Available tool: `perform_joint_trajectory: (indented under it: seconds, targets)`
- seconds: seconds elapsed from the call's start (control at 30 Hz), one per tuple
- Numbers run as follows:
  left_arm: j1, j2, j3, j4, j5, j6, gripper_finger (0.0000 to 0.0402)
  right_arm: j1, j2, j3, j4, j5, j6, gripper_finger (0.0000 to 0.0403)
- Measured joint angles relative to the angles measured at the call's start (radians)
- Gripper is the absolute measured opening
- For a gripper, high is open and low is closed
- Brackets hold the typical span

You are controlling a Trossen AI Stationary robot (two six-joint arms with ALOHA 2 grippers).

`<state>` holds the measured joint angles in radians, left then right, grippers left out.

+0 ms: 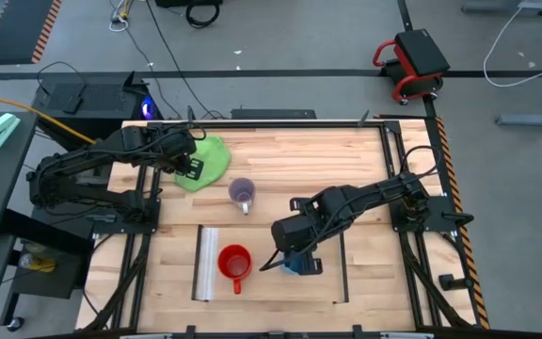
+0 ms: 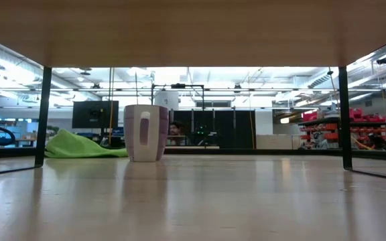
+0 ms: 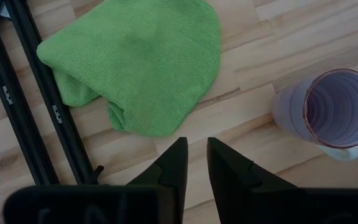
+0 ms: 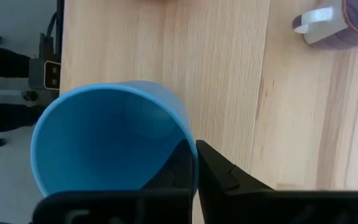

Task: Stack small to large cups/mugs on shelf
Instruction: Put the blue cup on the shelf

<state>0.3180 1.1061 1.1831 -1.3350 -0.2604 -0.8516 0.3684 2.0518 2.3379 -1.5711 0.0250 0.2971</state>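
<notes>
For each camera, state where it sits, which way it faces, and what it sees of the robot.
High: overhead, facing down; both arms, red mug on shelf.
Low: tabletop level, facing the room; no arm shows.
Left wrist: left end effector near green cloth.
Right wrist: right end effector pinching blue mug.
All share the purple mug.

Overhead cam looks straight down; low cam sits at tabletop level facing 12 o'clock. Both wrist cams hover close, all sharing the purple mug (image 1: 243,194) (image 2: 146,132) (image 3: 333,108) (image 4: 347,23).
</notes>
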Motion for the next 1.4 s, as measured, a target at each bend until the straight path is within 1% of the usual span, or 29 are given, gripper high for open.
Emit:
perform_joint_trajectory:
  seconds: [0.17,0.43,0.7,1.03,1.4]
  targets:
    - [0.0,0.0,0.0,0.0,0.0,0.0,0.0075,0.0,0.0,0.0,0.0,0.0,-0.004,0.0025]
    - [0.0,0.0,0.0,0.0,0.0,0.0,0.0069,-0.002,0.0,0.0,0.0,-0.001,-0.003,0.0046]
    - [0.0,0.0,0.0,0.0,0.0,0.0,0.0077,-0.008,0.0,0.0,0.002,-0.005,-0.004,0.0048]
    - [0.0,0.0,0.0,0.0,0.0,0.002,0.0071,-0.012,-0.007,0.001,0.033,-0.005,-0.012,0.0048]
    - [0.0,0.0,0.0,0.0,0.0,0.002,0.0082,-0.02,-0.019,0.001,0.032,-0.004,-0.017,0.0048]
